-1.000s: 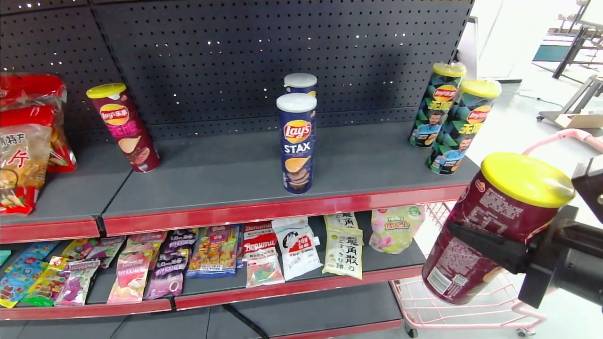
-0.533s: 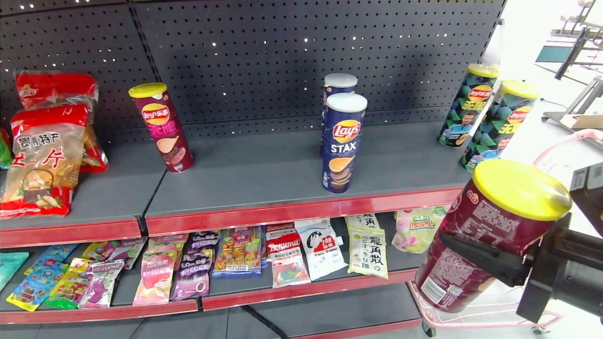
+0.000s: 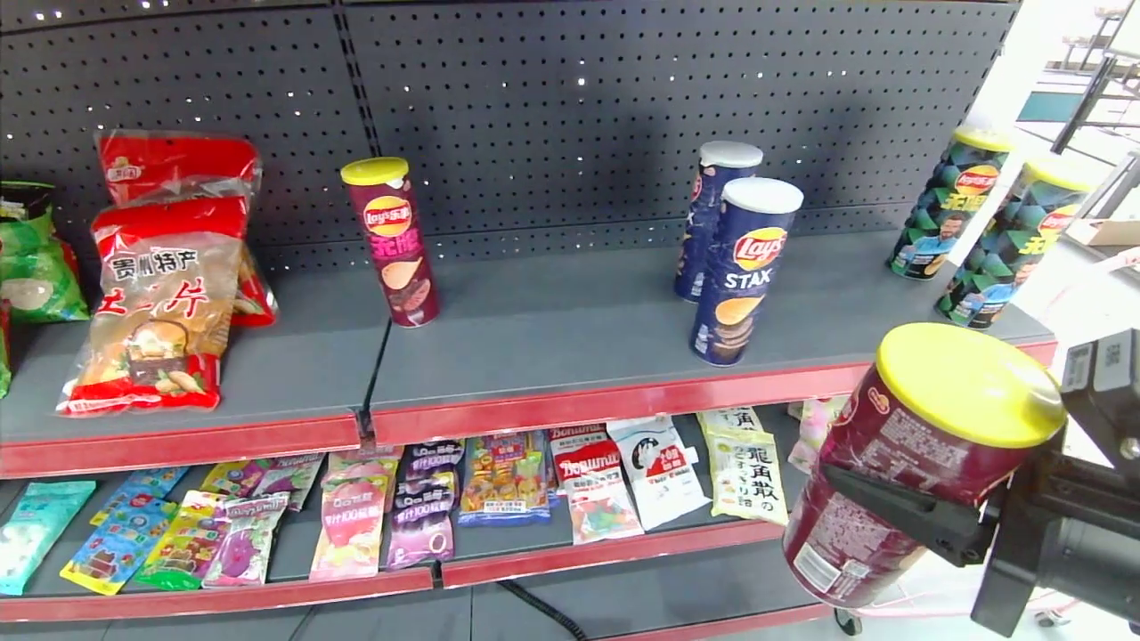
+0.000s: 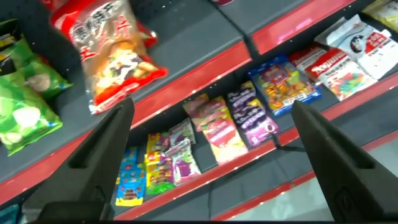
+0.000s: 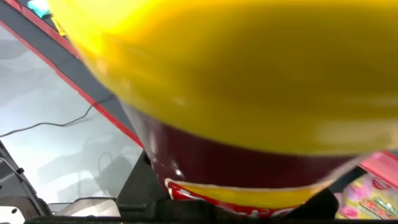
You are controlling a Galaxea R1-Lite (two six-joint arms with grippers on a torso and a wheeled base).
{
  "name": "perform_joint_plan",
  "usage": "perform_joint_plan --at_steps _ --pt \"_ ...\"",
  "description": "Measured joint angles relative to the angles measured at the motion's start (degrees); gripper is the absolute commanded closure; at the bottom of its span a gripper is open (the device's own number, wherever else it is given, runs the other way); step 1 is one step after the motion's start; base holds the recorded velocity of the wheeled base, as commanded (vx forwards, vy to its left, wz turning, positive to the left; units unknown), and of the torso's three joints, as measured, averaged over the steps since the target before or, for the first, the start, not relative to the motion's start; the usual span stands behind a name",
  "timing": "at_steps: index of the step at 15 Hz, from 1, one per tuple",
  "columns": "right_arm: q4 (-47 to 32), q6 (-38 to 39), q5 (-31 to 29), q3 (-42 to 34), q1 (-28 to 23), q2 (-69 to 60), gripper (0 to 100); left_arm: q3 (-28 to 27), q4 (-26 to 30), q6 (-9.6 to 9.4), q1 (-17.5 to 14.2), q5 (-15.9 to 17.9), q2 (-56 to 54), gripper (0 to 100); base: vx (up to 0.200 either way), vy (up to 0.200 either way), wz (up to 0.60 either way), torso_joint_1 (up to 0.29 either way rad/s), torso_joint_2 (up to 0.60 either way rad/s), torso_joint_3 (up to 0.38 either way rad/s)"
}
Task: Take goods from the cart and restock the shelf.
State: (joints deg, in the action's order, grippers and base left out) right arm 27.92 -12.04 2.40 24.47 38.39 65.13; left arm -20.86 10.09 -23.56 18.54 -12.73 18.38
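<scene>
My right gripper [image 3: 904, 503] is shut on a maroon chips can with a yellow lid [image 3: 926, 445], held tilted in front of the shelf's right end, below the top board's level. Up close in the right wrist view, the yellow lid [image 5: 236, 74] and the maroon body sit between the black fingers [image 5: 143, 186]. The grey top shelf board [image 3: 570, 329] has a matching maroon can [image 3: 393, 240] standing left of centre. My left gripper [image 4: 211, 162] is open and holds nothing, hanging over the lower shelf's snack pouches [image 4: 230, 124].
Two blue cans [image 3: 744, 267] stand right of centre on the top board, and two green cans [image 3: 980, 227] at its right end. Red snack bags [image 3: 160, 294] lean at the left. The lower shelf [image 3: 614, 552] holds several pouches. A pink cart handle [image 3: 1127, 258] shows at the far right.
The head camera has swung left, so the whole shelf sits further right in the picture. The can stays shut in my right gripper, a little lower in view.
</scene>
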Motion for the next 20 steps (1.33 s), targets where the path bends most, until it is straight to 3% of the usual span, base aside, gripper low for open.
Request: perform_joint_plan --at_steps 7,9,13,15,20 --pt "0.00 -0.16 0.06 -0.11 0.06 0.00 100 -0.06 0.00 -0.71 0.00 0.00 -0.37 0 0.000 0.200 0.00 0.003 0.00 -0.001" --pt "-0.02 -0.16 -0.16 -0.22 0.04 -0.11 100 -0.06 -0.16 -0.79 0.00 0.04 -0.50 0 0.000 0.000 0.00 0.000 0.00 0.000" --pt "-0.02 -0.93 -0.46 -0.33 -0.05 -0.22 100 -0.06 -0.17 -1.12 0.00 0.11 -1.08 0 0.000 0.000 0.60 0.005 0.00 -0.001" --pt "0.02 -0.93 -0.24 -0.30 0.00 -0.15 100 -0.06 -0.17 -2.38 0.00 0.09 -1.33 0 0.000 0.000 0.00 0.000 0.00 0.000" --pt "-0.02 -1.06 -0.40 -0.55 -0.07 -0.20 100 -0.06 -0.16 -2.49 -0.02 0.11 -1.50 0 0.000 0.000 0.00 0.000 0.00 0.000"
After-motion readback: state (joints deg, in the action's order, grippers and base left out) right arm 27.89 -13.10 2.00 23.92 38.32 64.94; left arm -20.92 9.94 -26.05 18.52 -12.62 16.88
